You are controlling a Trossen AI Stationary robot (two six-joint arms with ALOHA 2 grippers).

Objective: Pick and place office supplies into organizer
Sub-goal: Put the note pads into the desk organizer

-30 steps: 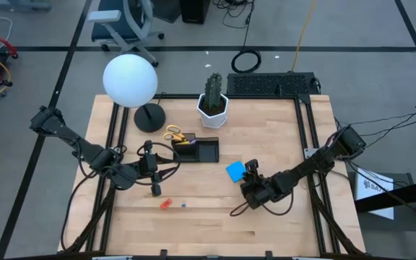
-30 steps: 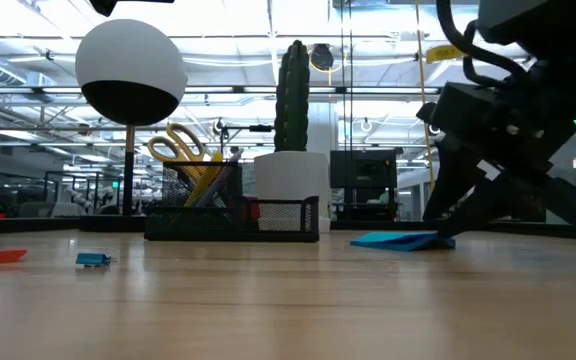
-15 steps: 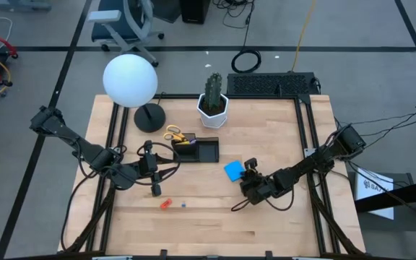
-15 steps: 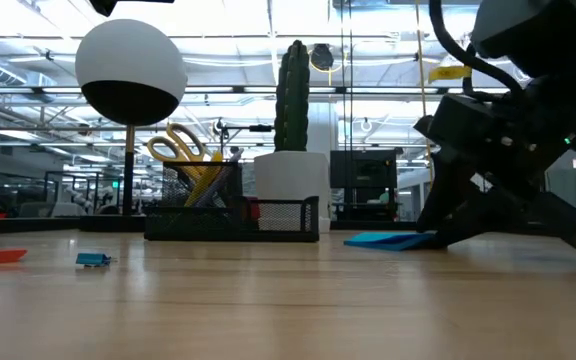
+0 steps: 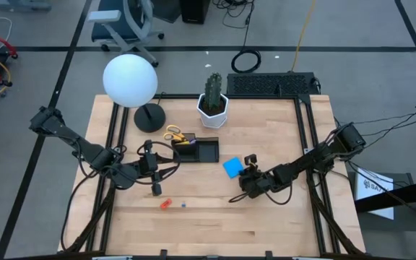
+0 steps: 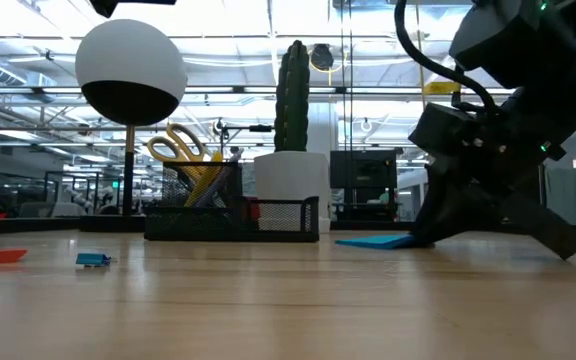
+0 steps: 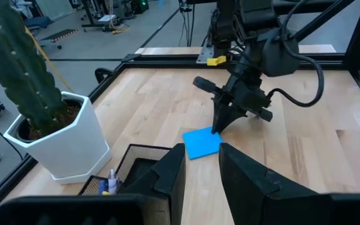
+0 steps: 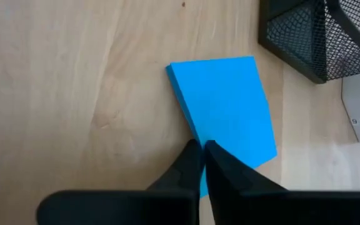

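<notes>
The blue sticky-note pad [image 5: 232, 167] [image 8: 224, 106] lies flat on the table, right of the black mesh organizer [image 5: 197, 149] [image 6: 233, 215]. My right gripper [image 5: 241, 175] [image 8: 200, 151] is shut, its tips at the pad's near edge. Yellow-handled scissors [image 5: 173, 134] [image 6: 178, 150] stand in the organizer. A red-orange piece [image 5: 165, 204] and a tiny blue piece [image 5: 183, 204] lie on the table nearer the front. My left gripper [image 5: 163, 165] [image 7: 202, 181] waits open, left of the organizer, with nothing between its fingers. My right gripper's shut fingertips [image 8: 192, 156] rest against the pad's edge near one corner [image 8: 192, 134], slanting down from the table's right side. The fingers hide the corner itself, so I cannot tell whether any sheets are caught between them. The pad lies flat on the table.
A white hexagonal cactus pot [image 5: 213, 108] stands behind the organizer. A lamp with a white globe [image 5: 130, 81] and a round black base [image 5: 150, 117] is at the far left. A black keyboard [image 5: 273, 84] lies at the far edge. Bare wood shows along the front.
My right gripper has moved down and toward the table's left, toward the organizer. The blue pad has slid a little along the table the same way and stays flat.
</notes>
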